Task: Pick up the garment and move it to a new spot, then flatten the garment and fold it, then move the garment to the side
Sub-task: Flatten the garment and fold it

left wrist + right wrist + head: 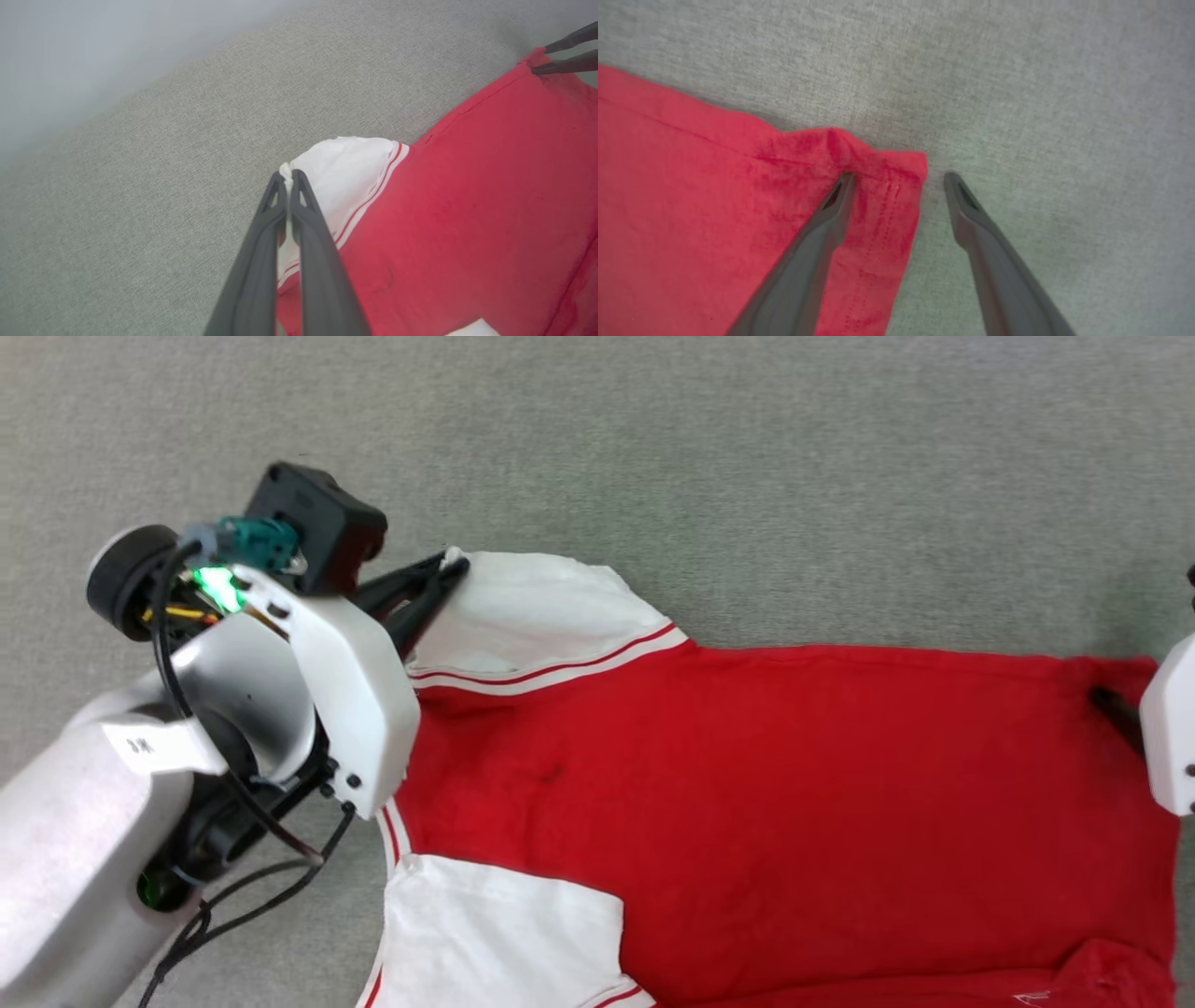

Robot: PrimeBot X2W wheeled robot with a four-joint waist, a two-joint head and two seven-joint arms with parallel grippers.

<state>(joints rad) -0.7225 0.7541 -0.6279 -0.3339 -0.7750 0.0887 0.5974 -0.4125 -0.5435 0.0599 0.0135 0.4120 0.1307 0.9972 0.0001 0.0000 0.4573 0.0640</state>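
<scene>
Jersey T-shirt spread on grey surface. Left pincer clamped on white sleeve tip; right pincer wide open, straddling hem corner, holding nothing. Advise: close right before pulling taut, both evenly

Beyond the far edge of the red jersey T-shirt with white sleeves, the grey woven-cloth desk lay open all across. At the left, the robot's bulky pale forearm and black wrist camera stood over the shirt's shoulder end.
</scene>
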